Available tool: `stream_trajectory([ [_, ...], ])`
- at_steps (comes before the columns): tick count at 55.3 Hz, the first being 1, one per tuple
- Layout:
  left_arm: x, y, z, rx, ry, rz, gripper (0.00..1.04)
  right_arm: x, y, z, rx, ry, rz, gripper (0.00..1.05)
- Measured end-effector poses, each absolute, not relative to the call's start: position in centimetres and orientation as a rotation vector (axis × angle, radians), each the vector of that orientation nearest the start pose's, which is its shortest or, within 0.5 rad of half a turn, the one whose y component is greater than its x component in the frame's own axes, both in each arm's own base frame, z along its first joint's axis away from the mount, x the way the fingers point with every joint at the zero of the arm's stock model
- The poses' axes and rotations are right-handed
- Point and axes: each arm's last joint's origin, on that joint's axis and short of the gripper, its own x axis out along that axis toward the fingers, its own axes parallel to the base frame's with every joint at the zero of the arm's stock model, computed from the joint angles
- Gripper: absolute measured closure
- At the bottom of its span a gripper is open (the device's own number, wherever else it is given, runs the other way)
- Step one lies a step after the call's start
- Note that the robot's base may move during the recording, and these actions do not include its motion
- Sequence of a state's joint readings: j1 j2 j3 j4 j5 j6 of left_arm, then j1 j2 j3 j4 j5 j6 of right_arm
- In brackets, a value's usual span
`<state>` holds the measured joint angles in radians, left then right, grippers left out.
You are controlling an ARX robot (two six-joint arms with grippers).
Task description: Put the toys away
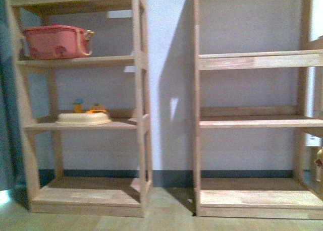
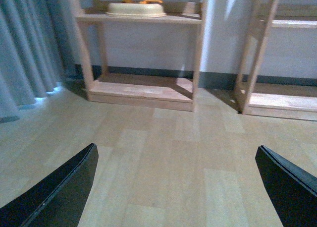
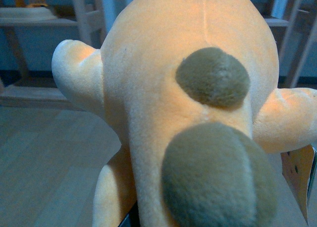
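Note:
The orange-yellow plush toy [image 3: 163,93] fills the right wrist view, with stubby pale limbs and two grey-brown patches. My right gripper is shut on it; its fingers are hidden behind the plush. A small sliver of the toy [image 1: 319,163] shows at the right edge of the front view. My left gripper [image 2: 176,187] is open and empty above the wood floor, its two black fingers [image 2: 59,192] far apart. Neither arm shows in the front view.
Two wooden shelf units stand against the wall: the left one [image 1: 81,125] holds a pink basket [image 1: 55,42] and a cream tray [image 1: 83,118] with small toys; the right one [image 1: 260,122] has bare shelves. A grey curtain [image 2: 27,48] hangs at the left.

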<state>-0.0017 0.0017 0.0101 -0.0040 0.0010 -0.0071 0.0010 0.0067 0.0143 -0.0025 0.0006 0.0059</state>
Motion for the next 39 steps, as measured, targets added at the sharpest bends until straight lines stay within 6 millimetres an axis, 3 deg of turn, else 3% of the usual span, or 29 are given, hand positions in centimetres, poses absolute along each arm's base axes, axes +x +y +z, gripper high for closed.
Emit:
stream_trajectory([
  [39, 9.72, -0.03, 16.65, -0.007, -0.005, -0.003, 0.06, 9.72, -0.01, 16.77, 0.006, -0.006, 0.001, 0.98],
])
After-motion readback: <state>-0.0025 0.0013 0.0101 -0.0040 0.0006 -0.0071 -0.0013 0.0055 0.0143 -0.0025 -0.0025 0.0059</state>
